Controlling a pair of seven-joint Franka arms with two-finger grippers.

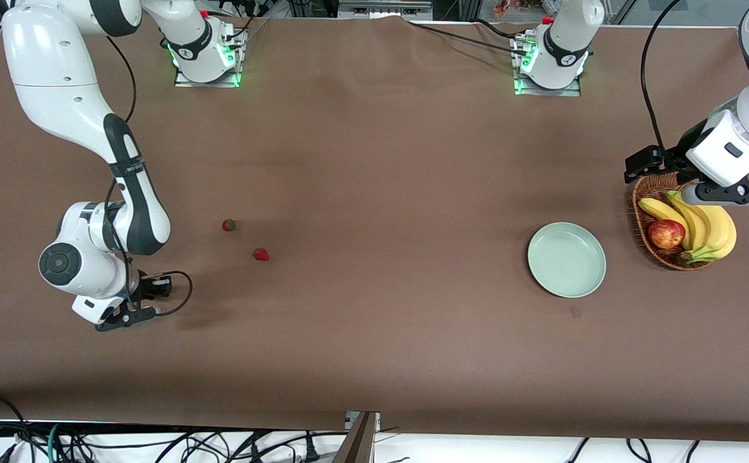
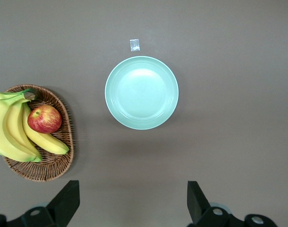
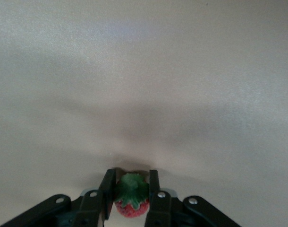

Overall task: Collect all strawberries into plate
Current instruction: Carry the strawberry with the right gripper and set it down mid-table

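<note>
The right end effector (image 3: 130, 198) is seen low over the desk (image 1: 374, 161) at the right arm's end, fingers (image 3: 107, 189) clamped on a strawberry (image 3: 131, 201), leafy top showing between them. Two more strawberries lie on open desk nearby — one (image 1: 229, 225) farther from the front camera, one (image 1: 261, 254) nearer — well apart from any edge. The plate (image 1: 567, 259) sits bare toward the left arm's end, beside a basket (image 1: 644, 206) holding bananas (image 1: 708, 225) and an apple (image 1: 666, 234). A broad stretch of bare desk separates berries and plate. The left end effector (image 2: 132, 201) hangs over the basket — fingers spread wide, holding nothing.
</note>
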